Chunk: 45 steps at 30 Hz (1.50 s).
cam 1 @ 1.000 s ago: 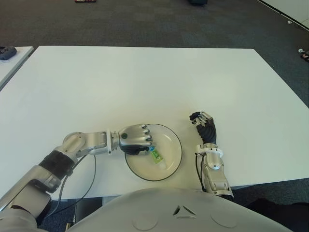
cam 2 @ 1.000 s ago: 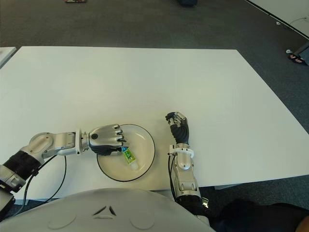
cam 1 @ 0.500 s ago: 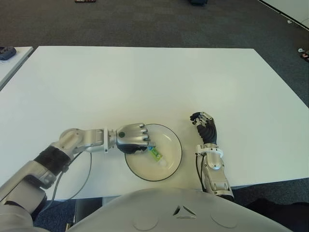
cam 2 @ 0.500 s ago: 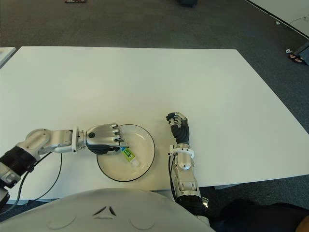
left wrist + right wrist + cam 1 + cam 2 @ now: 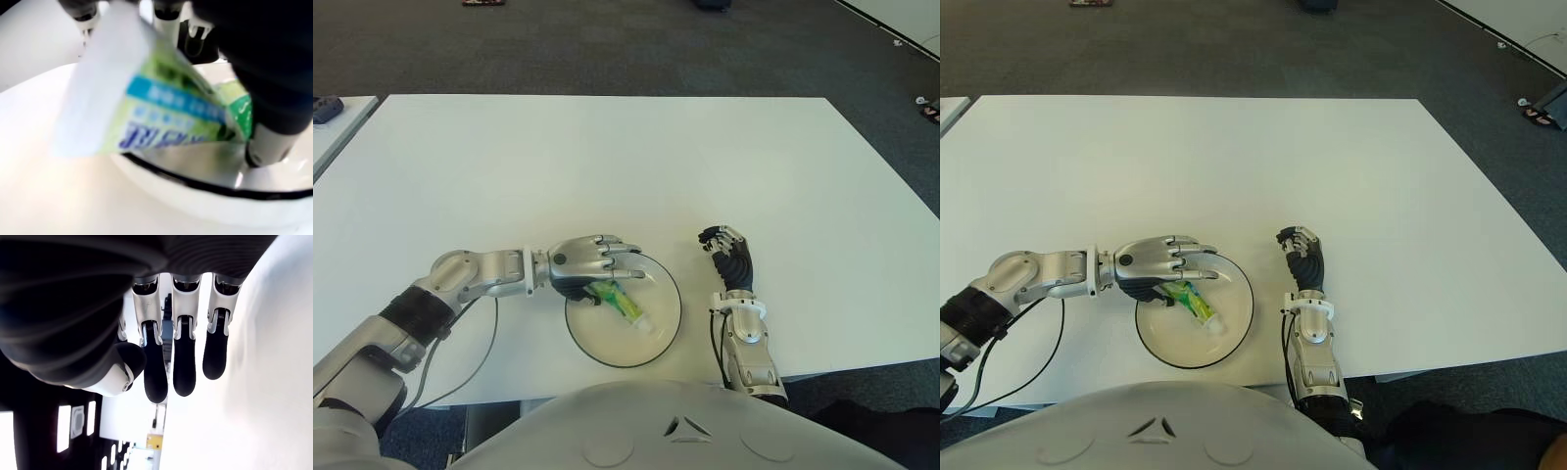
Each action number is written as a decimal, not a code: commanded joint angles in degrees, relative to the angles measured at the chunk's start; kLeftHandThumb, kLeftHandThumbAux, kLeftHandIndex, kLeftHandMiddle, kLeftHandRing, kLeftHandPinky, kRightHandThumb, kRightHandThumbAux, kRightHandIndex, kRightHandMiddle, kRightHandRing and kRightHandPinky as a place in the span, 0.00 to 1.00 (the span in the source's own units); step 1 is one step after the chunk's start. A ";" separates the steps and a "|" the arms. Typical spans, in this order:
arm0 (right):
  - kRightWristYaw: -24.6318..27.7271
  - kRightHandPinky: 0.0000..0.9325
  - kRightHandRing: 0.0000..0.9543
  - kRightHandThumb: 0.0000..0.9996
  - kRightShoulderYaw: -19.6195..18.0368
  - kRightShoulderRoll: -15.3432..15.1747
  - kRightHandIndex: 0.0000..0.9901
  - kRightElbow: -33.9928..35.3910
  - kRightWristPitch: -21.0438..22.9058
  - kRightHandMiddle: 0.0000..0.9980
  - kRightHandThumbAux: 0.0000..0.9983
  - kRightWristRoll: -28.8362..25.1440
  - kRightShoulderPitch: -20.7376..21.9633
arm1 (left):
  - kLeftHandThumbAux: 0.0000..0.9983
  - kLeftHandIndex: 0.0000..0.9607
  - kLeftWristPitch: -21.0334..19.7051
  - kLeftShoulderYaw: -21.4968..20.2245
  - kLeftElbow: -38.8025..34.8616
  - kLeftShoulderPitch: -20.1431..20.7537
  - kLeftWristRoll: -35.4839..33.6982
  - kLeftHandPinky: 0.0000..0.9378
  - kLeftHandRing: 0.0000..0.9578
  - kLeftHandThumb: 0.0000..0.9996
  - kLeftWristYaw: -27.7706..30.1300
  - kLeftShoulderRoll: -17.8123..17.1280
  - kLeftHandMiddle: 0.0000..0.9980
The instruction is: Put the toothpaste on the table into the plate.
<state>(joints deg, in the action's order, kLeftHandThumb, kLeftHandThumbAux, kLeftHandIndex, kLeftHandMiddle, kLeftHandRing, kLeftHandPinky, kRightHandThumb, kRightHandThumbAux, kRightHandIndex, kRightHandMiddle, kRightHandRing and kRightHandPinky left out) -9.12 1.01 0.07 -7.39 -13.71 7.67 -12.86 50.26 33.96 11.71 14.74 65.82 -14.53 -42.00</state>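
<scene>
Toothpaste (image 5: pixel 619 303): one tube, green and white, lying inside plate, long axis slanting from beneath left hand toward plate's near right; cap end pointing away from hand.

Plate (image 5: pixel 668 290): one, white with dark rim, on counter near front edge, between the two hands.

Left hand (image 5: pixel 588 268): over plate's left rim, fingers spread flat above tube's rear end, gripping nothing as judged from eye views; in wrist view tube close under palm, contact not certain. Nearer hand to tube by far; tube under palm and index finger, mostly leftward of fingertips.

Right hand (image 5: pixel 728 253): one, idle, right of plate, apart from it, fingers curled, holding nothing.

Counter (image 5: pixel 607 166): one, white, otherwise bare in view.

Judgement: placement apparently done; next move likely lifting left hand clear without dragging tube.
</scene>
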 commanded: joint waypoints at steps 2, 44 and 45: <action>0.06 0.46 0.45 0.70 -0.17 0.25 0.43 -0.32 0.95 0.48 0.73 -0.17 0.22 | 0.53 0.00 0.69 1.84 1.66 -0.56 1.56 0.00 0.00 0.08 -0.96 -0.60 0.00; 0.14 0.46 0.45 0.70 -0.35 -0.09 0.43 -1.91 -1.38 0.47 0.73 -0.51 0.54 | 0.54 0.00 -14.37 -21.09 17.20 -0.83 -60.71 0.05 0.00 0.06 13.73 16.18 0.00; 0.19 0.46 0.45 0.70 -0.35 -0.12 0.43 -1.92 -1.43 0.47 0.73 -0.52 0.56 | 0.55 0.00 -14.77 -22.31 17.97 -1.04 -61.55 0.05 0.00 0.05 13.11 16.99 0.00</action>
<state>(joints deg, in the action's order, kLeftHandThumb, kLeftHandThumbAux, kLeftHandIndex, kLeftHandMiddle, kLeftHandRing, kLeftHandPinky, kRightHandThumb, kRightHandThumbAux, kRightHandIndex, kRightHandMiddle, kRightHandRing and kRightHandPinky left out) -9.27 0.93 -0.01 -8.68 -14.52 7.54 -12.78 39.89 15.96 26.23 14.81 9.14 -1.45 -28.00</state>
